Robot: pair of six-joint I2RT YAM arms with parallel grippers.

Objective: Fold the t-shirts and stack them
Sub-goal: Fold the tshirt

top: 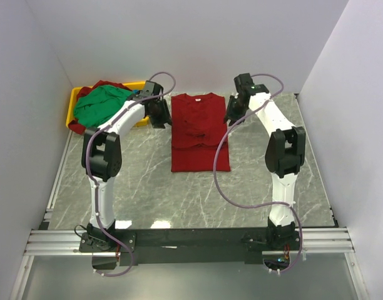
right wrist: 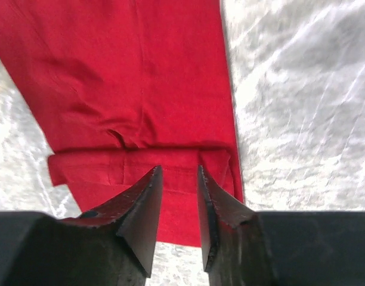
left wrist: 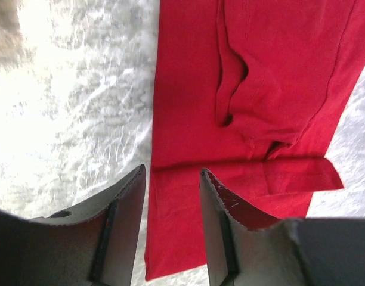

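The deep red t-shirt (top: pixel 201 134) is lying flat on the gray table (top: pixel 148 187), right between the two claws. Its sides are lying folded in over its middle, so it is looking like a long strip.

The left claw (top: pixel 159 112) is hanging over the shirt's left edge. Its two fingers (left wrist: pixel 126 202) are standing apart, so the claw is open. Nothing is sitting between them. In the left wrist view, the red cloth is showing through the gap, below the claw and ahead of it. A short folded piece of the shirt is poking out on the far side of the claw.

The right claw (top: pixel 234 112) is hanging over the shirt's right edge. Its fingers are also standing apart, with a thin gap, and they are pinching nothing. Red cloth is lying under this claw and ahead of it too.

On the outer side of the left claw, a yellow tray (top: pixel 72 106) is sitting near it. A green t-shirt (top: pixel 101 103) is lying heaped in the tray, and another red t-shirt (top: pixel 104 84) is peeking out behind the green one.
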